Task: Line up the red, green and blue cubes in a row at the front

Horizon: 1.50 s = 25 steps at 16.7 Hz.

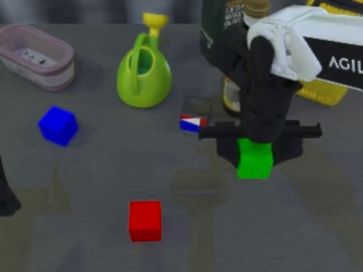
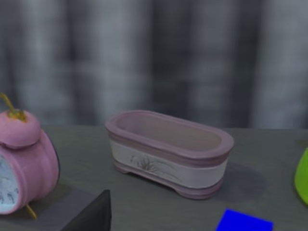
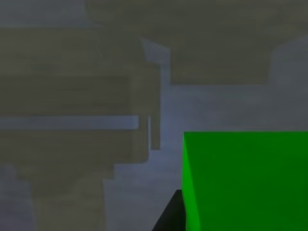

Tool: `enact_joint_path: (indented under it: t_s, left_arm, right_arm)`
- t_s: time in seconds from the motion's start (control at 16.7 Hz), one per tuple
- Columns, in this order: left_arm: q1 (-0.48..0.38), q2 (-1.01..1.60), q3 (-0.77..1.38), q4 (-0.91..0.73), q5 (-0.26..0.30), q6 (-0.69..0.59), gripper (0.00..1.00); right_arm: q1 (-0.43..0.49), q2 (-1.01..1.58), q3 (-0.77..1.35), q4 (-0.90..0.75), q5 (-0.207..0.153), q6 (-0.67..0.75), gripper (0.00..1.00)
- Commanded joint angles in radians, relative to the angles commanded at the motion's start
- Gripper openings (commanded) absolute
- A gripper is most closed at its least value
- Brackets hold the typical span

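- My right arm point(image 1: 306, 48) reaches in from the top view's two o'clock corner, white shell over black links, and ends over the table's right half.
- The grey table point(image 1: 85, 226) carries my arm's faint shadow across its middle.
- A dark bottle point(image 1: 218, 28) stands at one o'clock, with a yellow container point(image 1: 326, 90) beside it toward two o'clock, both partly hidden behind my right arm.
- The green watering can point(image 1: 143, 71) sits at eleven o'clock from the table's centre, its yellow spout pointing to the far edge.
- The pink oval planter point(image 1: 37, 56) lies at ten o'clock; in the left wrist view it stands just beyond the blue cube's corner, with a pink alarm clock point(image 2: 21, 161) near it.
- My right gripper point(image 1: 255, 156) is at three o'clock from the centre, its fingers clamped on the green cube point(image 1: 254, 160); whether the cube touches the table I cannot tell.
- The blue cube point(image 1: 58, 125) rests at nine o'clock, well apart from the others.
- The red cube point(image 1: 145, 220) rests at six o'clock, near the front edge.
- A small grey-topped cube point(image 1: 194, 117) with a red, white and blue face sits just at the right gripper's ten o'clock.
- My left arm point(image 1: 7, 195) is parked at the left edge, at about eight o'clock; I cannot tell how its fingers stand.
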Motion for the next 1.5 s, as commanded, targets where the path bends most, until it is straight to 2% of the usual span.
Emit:
enact_joint_path:
  t_s: [0.24,0.42,0.78,1.14,1.44,1.5]
  left_arm:
    - [0.000,0.000,0.000,0.000,0.000,0.000,1.00]
    - [0.000,0.000,0.000,0.000,0.000,0.000,1.00]
    - [0.000,0.000,0.000,0.000,0.000,0.000,1.00]
    - [0.000,0.000,0.000,0.000,0.000,0.000,1.00]
    - [0.000,0.000,0.000,0.000,0.000,0.000,1.00]
    - [0.000,0.000,0.000,0.000,0.000,0.000,1.00]
  right_arm:
    - [0.196,-0.009,0.019,-0.034,-0.001,0.192,0.00]
    - [0.282,-0.023,0.027,-0.044,0.000,0.278,0.00]
    - [0.287,-0.015,0.012,-0.025,-0.001,0.285,0.00]
    - [0.289,0.045,-0.118,0.175,0.000,0.287,0.00]
    - [0.291,0.057,-0.139,0.204,0.001,0.288,0.00]
    - [0.291,0.057,-0.139,0.204,0.001,0.288,0.08]
